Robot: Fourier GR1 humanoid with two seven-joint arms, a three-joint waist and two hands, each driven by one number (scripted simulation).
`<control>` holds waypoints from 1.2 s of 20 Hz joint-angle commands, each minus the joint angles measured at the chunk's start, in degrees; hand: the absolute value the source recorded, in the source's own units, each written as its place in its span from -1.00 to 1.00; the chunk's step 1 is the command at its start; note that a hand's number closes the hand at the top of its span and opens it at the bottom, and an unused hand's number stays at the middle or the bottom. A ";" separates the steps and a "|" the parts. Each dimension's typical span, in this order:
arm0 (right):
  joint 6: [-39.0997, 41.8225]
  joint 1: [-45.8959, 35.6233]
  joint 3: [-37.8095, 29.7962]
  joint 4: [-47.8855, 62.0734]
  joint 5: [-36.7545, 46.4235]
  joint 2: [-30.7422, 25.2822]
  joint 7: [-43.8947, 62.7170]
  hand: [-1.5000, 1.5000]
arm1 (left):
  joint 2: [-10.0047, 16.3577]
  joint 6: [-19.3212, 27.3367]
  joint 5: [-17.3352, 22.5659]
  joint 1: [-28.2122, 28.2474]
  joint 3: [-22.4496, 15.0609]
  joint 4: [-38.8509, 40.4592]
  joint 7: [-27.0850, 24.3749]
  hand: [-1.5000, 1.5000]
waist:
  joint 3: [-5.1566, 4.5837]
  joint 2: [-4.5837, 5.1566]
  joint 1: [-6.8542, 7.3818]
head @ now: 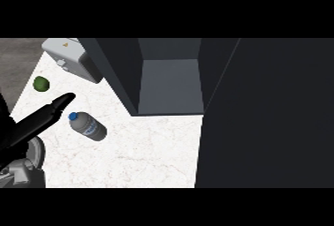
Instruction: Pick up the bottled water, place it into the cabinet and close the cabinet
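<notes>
Bottle (87,126) lies flat near tabletop's (150,152) left edge; probably light, smooth, apt to roll. Take round mid-body. Left hand (40,118): fingers straight, holding nothing.

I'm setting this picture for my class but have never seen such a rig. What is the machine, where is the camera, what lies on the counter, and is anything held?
There is one picture, taken from a humanoid robot's head and looking steeply down at a white marbled counter. The black shape at the left is its left hand, with straight fingers, holding nothing. The right hand is out of view. A water bottle with a blue cap lies on its side near that hand, untouched. Farther back sit a small green object and a grey appliance. The dark box is a cabinet, standing open.
</notes>
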 commanded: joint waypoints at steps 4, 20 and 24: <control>-1.81 4.24 8.99 -9.07 2.44 2.05 7.75 -1.00 | -0.75 14.91 -20.21 -8.60 -8.26 -0.82 20.91 -1.00 | 0.05 -0.20 0.42; -8.11 8.41 23.73 -15.71 14.81 3.15 11.65 -1.00 | -0.77 3.49 -48.57 -18.41 -16.74 -11.78 55.21 -1.00 | -0.03 -0.32 0.65; -9.29 9.45 22.66 -22.06 12.96 0.79 16.10 -1.00 | -0.77 1.34 -47.38 -15.33 -15.51 -13.12 53.97 -1.00 | -0.06 -0.32 0.59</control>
